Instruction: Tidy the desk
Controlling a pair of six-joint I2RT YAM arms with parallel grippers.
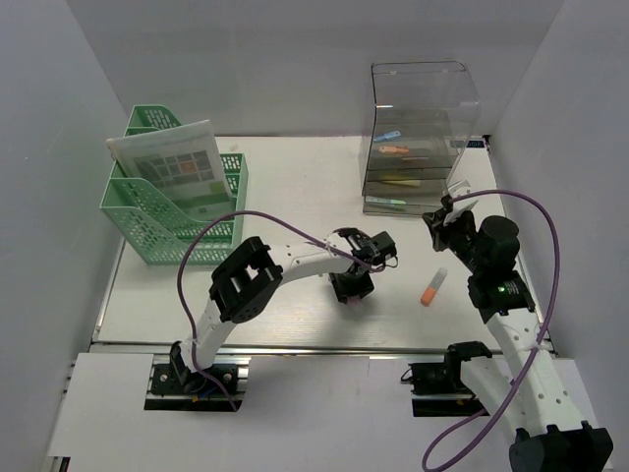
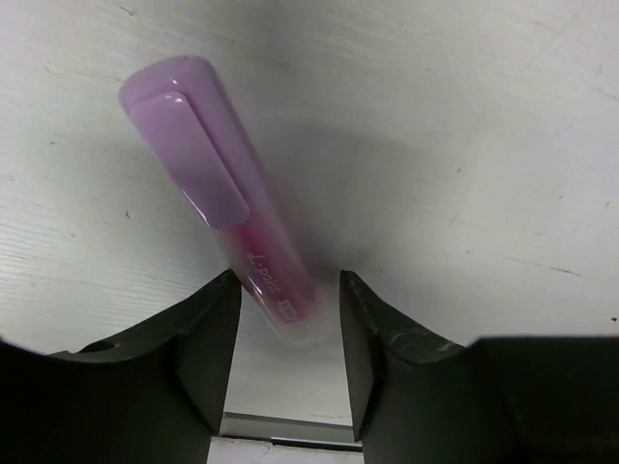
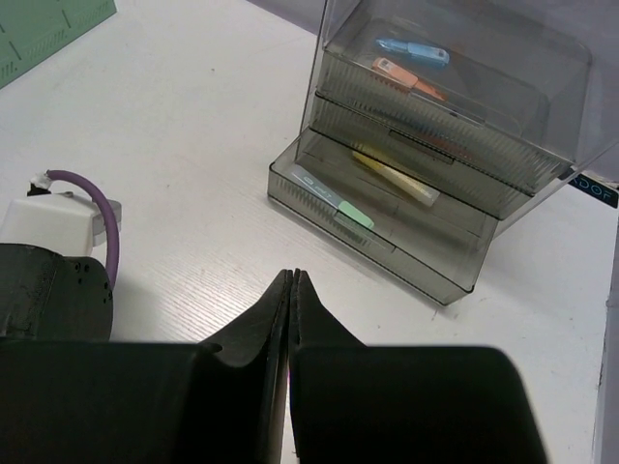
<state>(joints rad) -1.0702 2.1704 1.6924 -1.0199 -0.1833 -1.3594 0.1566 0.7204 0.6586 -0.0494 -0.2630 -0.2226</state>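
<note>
Top external: white desk (image 1: 295, 177), grey walls (image 1: 54, 118)

Top external: set high behind the arm bases (image 1: 197, 379), aimed down over the desk (image 1: 295, 187).
Left wrist: held close to the desk, aimed down past the left pincer (image 2: 287, 290).
Right wrist: aimed forward past the right pincer (image 3: 292, 278).
Shared with top: drawer unit (image 3: 435, 164) ahead of the right pincer.

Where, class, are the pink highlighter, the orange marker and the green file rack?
pink highlighter (image 2: 189, 135): left wrist view, on its cap.
orange marker (image 1: 430, 292): top external view, on its orange barrel.
green file rack (image 1: 147, 211): top external view, on its front mesh wall.
</note>
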